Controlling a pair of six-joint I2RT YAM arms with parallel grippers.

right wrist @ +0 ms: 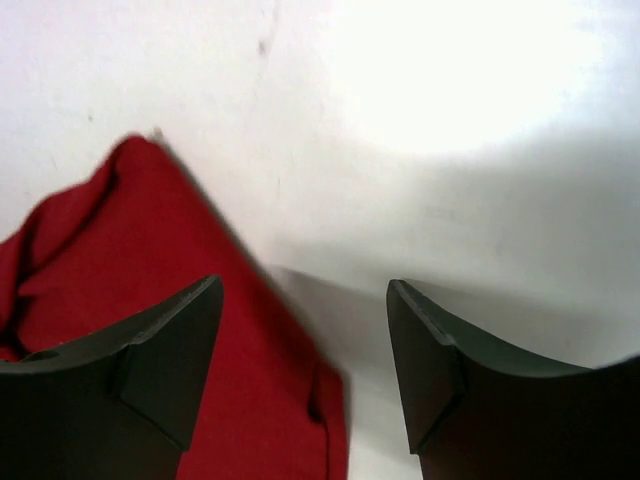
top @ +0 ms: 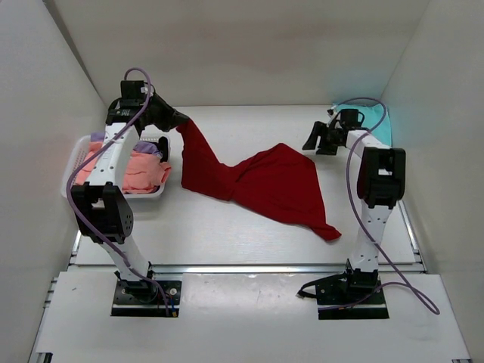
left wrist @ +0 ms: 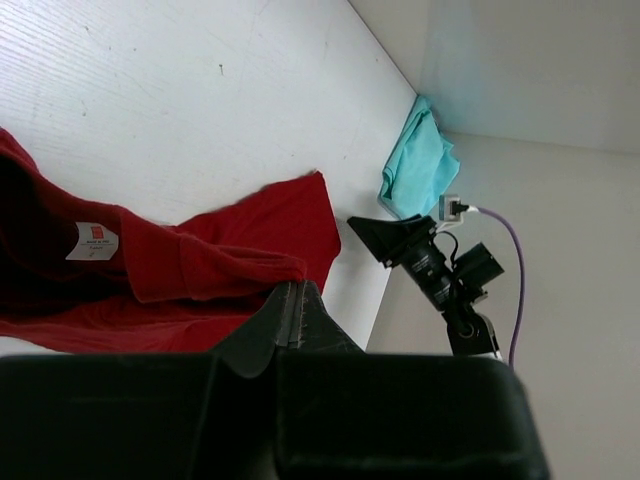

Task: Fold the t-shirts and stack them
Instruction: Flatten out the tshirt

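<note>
A dark red t-shirt lies spread across the middle of the table. Its left end is lifted off the surface, and my left gripper is shut on that end. In the left wrist view the closed fingertips pinch the red cloth near its white label. My right gripper hangs open just past the shirt's far right corner. In the right wrist view the red corner shows in the gap between its fingers, and the jaws hold nothing. A folded teal t-shirt lies at the back right.
A white mesh basket stands at the left with a salmon pink t-shirt and a lavender one inside. White walls close in the table at the back and both sides. Purple cables loop off both arms.
</note>
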